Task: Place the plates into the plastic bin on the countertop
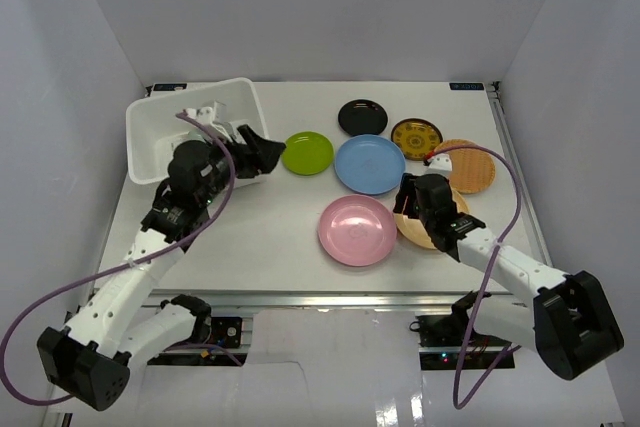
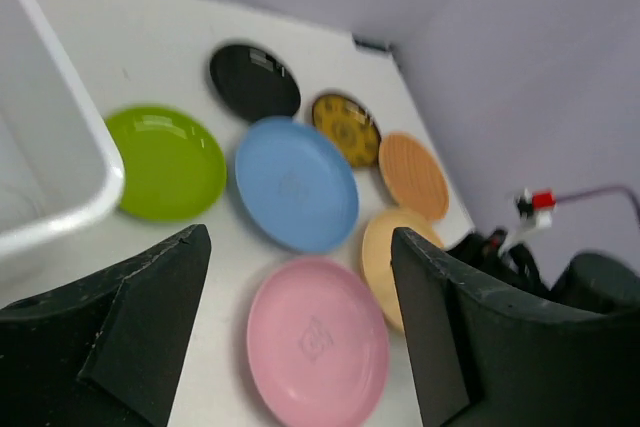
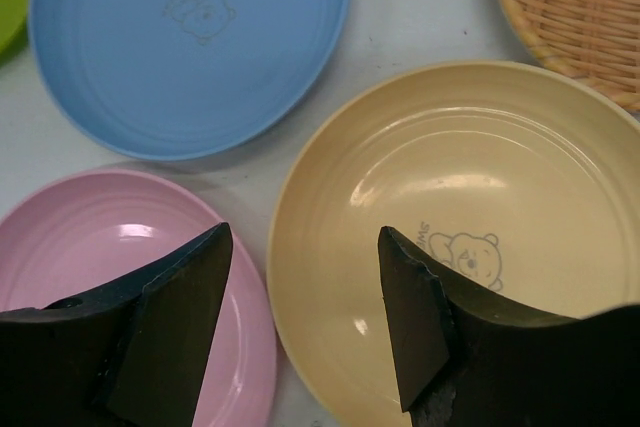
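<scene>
Top external view: seven plates lie out on the countertop (image 1: 280,247), and both claws are parted and empty.

At far left stands the plastic bin (image 1: 150,142), its inside partly hidden by the left arm. The left gripper (image 1: 265,152) hangs at the bin's right rim with its jaws spread wide and nothing between them. Just beside the bin lies the lime green plate (image 1: 308,153). Next come the black plate (image 1: 362,117) at the back, the light blue plate (image 1: 370,164) in the middle and the pink plate (image 1: 357,230) nearest the arms. Further right are the dark yellow-patterned plate (image 1: 417,137) and the orange plate (image 1: 468,167). The tan plate (image 3: 450,207) lies beside the pink one. The right gripper (image 3: 305,234) hangs low over the tan plate's left rim, jaws moderately parted, one finger above pink and one above tan. Contact cannot be judged.
</scene>
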Available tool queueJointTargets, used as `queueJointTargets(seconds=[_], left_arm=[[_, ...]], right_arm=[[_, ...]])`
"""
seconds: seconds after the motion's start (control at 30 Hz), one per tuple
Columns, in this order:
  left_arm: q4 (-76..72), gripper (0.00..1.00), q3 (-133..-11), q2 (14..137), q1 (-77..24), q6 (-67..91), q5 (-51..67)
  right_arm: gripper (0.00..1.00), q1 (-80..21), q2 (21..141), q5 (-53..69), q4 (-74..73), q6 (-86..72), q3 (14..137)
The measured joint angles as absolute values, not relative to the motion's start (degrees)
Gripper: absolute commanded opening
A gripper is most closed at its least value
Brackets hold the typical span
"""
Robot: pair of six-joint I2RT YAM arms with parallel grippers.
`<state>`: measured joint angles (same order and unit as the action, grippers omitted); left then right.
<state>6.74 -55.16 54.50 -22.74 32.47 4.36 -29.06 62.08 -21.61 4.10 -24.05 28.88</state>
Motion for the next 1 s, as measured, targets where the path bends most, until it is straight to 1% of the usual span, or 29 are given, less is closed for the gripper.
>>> queueJointTargets(seconds=[0.07,0.13,0.27,0.37,0.5,0.6,0.67,0.7,0.73,0.8,0.83,0.87,1.0], left_arm=[[7.8,0.81,-51.0,54.5,-26.6,33.1,4.3],[9.5,0.80,-47.6,56.8,-31.6,34.0,4.2],[12.4,0.79,-45.2,63.9,-41.3,34.7,0.5],[12.6,0.79,-45.5,69.8,-46.4,34.4,-2.8],[13.4,0.78,-47.1,77.8,-48.8,33.8,-6.6],[13.5,0.75,-48.9,83.4,-49.6,33.3,-8.3],[13.5,0.73,-50.0,86.2,-50.0,33.0,-9.3],[13.5,0.72,-50.4,87.4,-50.1,32.7,-9.7],[13.4,0.70,-50.7,88.4,-50.3,32.5,-10.1],[13.3,0.67,-51.4,90.0,-50.4,32.1,-10.7],[13.3,0.66,-51.7,91.0,-50.4,31.9,-10.9],[13.2,0.64,-52.0,91.8,-50.4,31.7,-11.0],[13.2,0.58,-52.5,94.9,-50.4,31.2,-11.5]], right_arm=[[0.61,-29.1,64.4,-22.9,2.9,-23.3,29.6],[0.59,-29.1,66.8,-23.6,2.5,-22.9,30.3],[0.58,-29.1,71.2,-23.3,2.4,-22.4,32.7],[0.57,-29.1,74.1,-22.1,3.0,-22.2,34.2],[0.56,-29.1,76.7,-20.6,3.8,-22.3,34.9],[0.50,-29.1,79.5,-20.4,4.0,-22.3,35.9],[0.44,-29.1,81.1,-20.4,4.1,-22.3,36.3],[0.43,-29.1,81.5,-20.4,4.0,-22.4,36.3],[0.38,-29.1,81.8,-20.5,4.0,-22.5,36.3],[0.33,-29.1,82.1,-20.4,4.1,-22.5,36.3],[0.28,-29.1,82.1,-20.4,4.2,-22.6,36.3],[0.25,-29.1,82.1,-20.4,4.3,-22.7,36.3],[0.20,-29.1,82.1,-20.3,5.0,-23.5,36.0]])
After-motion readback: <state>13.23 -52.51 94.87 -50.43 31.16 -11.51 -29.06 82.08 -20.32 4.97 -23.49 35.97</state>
